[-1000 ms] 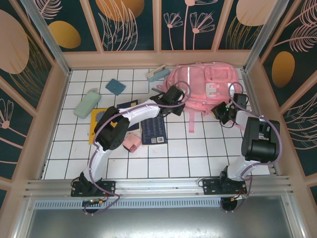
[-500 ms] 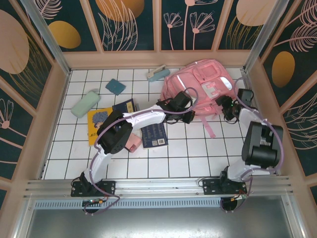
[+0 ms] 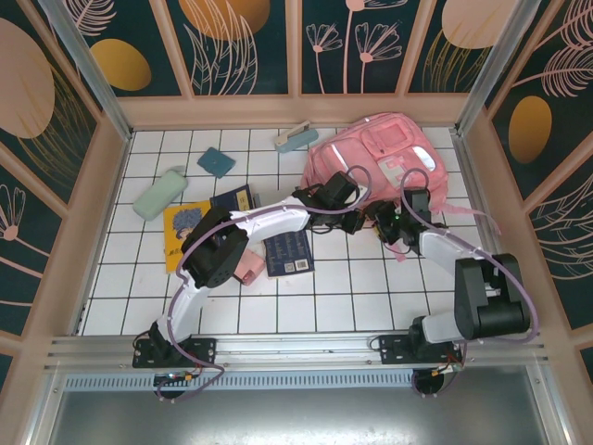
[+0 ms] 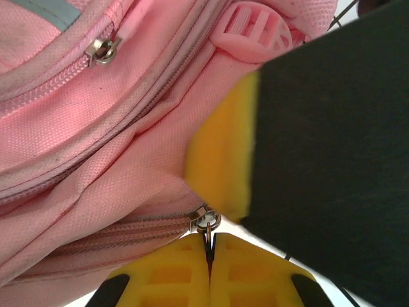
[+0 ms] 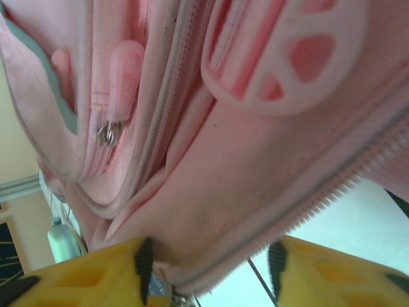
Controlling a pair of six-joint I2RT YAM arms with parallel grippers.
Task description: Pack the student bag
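**A:** What lies over on the left, and why is it left alone?

**B:** A mint pencil case (image 3: 159,195), a yellow book (image 3: 182,227), a navy book (image 3: 289,252) and a small pink box (image 3: 246,268) lie loose on the tiled table (image 3: 352,297). They are probably the contents to be packed. The student bag (image 3: 371,153) looks only partly unzipped, so nothing can go in yet.

**A:** And the left gripper?

**B:** The left gripper (image 4: 209,251) has its yellow fingers pressed together on the zipper pull (image 4: 207,221), with the metal ring just above the tips. That pinch likely serves to draw the zipper along its track.

**A:** Then the right one?

**B:** The right gripper (image 5: 211,272) straddles a fold of the bag's zippered edge. Its fingers are partway apart with fabric between them, and whether they press it cannot be told. Most likely it is there to brace the cloth, so the zipper runs instead of dragging the whole bag.

**A:** Where is the bag itself?

**B:** It lies at the back right of the table, near the right wall, with its front pockets facing up. Both grippers are at its near edge.
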